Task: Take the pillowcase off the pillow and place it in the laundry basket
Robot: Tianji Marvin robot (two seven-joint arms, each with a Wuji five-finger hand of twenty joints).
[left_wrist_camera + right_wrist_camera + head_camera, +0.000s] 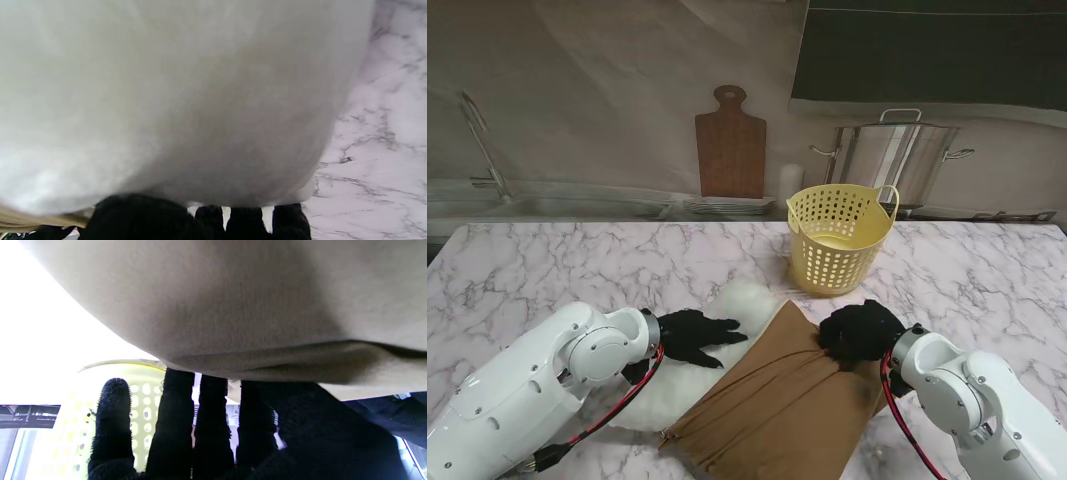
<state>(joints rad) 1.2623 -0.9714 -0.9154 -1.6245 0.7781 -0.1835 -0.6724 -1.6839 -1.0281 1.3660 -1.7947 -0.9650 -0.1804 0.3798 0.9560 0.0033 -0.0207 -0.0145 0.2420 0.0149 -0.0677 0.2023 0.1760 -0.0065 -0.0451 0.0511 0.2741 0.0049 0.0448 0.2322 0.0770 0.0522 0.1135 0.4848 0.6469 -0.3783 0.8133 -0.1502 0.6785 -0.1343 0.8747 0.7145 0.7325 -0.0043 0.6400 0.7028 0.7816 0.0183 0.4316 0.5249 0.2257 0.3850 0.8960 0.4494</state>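
In the lower middle of the stand's frame, on the white-and-grey marbled table top (547, 260), lies the fluffy white pillow (745, 300), half out of its tan-brown cloth pillowcase (777, 410). The case covers the part nearer to me and to the right, with pull creases running toward its far corner; the bare white stuffing shows at centre and under the left arm.

The left hand (695, 335), black-gloved, lies on the exposed pillow with fingers spread flat, pressing rather than gripping; in the left wrist view the fingertips (283, 220) rest against the white bulk. The right hand (859, 330) sits bunched on the far right corner of the pillowcase. It looks clenched on the cloth, but the right wrist view shows straight fingers (173, 426) against the fabric, so I cannot tell whether it truly pinches it.

The step in hand is, I judge, the stripping itself: one hand pins the pillow, the other draws the case off. The next move calls for a firm hold on the cloth and a pull away from the pinned pillow until it is free, then a carry to the pale yellow perforated plastic laundry basket (837, 240), which stands just beyond the pillow, right of centre.

No brand, label or writing is readable anywhere.
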